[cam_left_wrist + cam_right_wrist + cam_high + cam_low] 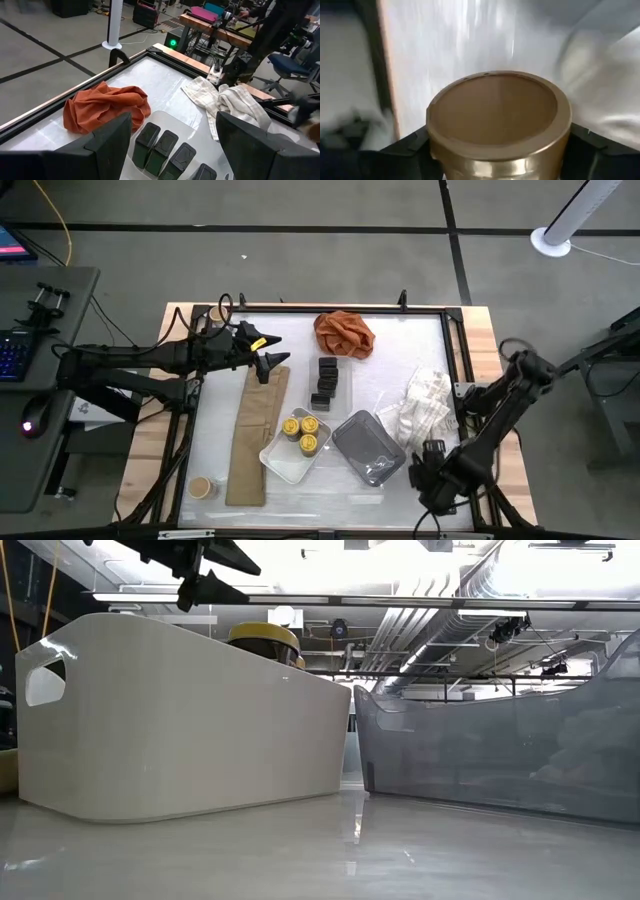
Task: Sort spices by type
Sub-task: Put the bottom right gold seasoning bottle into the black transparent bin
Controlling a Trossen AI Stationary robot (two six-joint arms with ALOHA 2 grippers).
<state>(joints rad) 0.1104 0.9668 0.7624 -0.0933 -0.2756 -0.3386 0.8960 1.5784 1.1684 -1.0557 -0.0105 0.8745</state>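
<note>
1. The left arm reaches from the left side across the far part of the table, almost level. The left gripper (268, 352) hangs above the far end of a long tan cloth (255, 435), well above the table, and its fingers (107, 142) stand wide apart with nothing between them.

2. The right arm is folded at the near right corner of the table. The right gripper (432, 470) is low there, and its fingers are closed on a jar with a tan lid (497, 120), which fills the right wrist view.

3. Three jars with yellow lids (303, 430) stand close together in the white tray (280, 463), near the middle of the table. In the low view one yellow lid (263, 637) shows over the wall of this tray.

4. The black boxes (326, 381) stand in a row in a clear tray, just near of the orange cloth (343, 333). The left wrist view shows four of them, side by side.

5. The grey tray (369, 446) lies just right of the white tray. I cannot tell if something is inside.

6. Another jar with a tan lid (201, 487) stands alone at the near left corner, beside the tan cloth.

7. A white towel (428, 405) lies crumpled on the right side, between the grey tray and the right arm.
</note>
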